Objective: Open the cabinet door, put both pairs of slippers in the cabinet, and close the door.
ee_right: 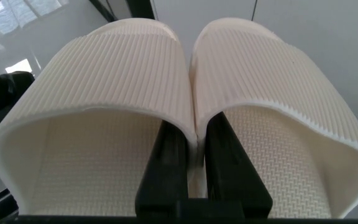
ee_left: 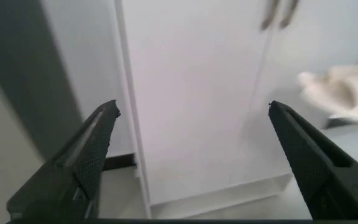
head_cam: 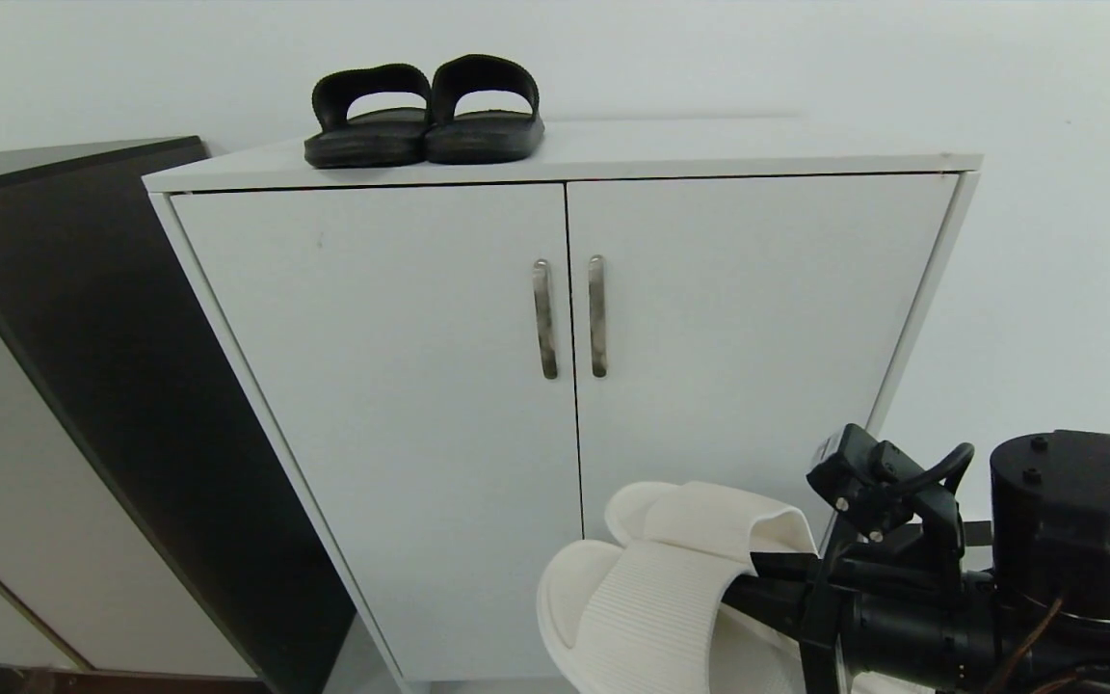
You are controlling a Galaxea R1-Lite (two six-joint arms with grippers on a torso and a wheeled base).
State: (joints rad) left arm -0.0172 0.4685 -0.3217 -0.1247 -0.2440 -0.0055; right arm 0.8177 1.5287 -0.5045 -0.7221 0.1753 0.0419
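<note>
**Doors shut, white pair in hand, left arm free for the handles**

Head view: the cabinet (head_cam: 401, 386) has both doors closed, so I cannot see what it holds. Its two handles (head_cam: 570, 318) stand upright, side by side at the centre seam. The black slippers (head_cam: 425, 116) sit on the cabinet top, toward its left end. The white slippers (head_cam: 671, 569) hang low in front of the right door, carried by my right jaws.

Left wrist view: my left jaws are spread wide and hold nothing. The left door (ee_left: 191, 62) faces them, with the handles (ee_left: 278, 14) well above. Their long axis is vertical, so I judge the free left arm should rise and close across one.

Right wrist view: the right jaws are pinched nearly together on the touching inner walls of the white slippers (ee_right: 123, 74), which lie side by side.
</note>
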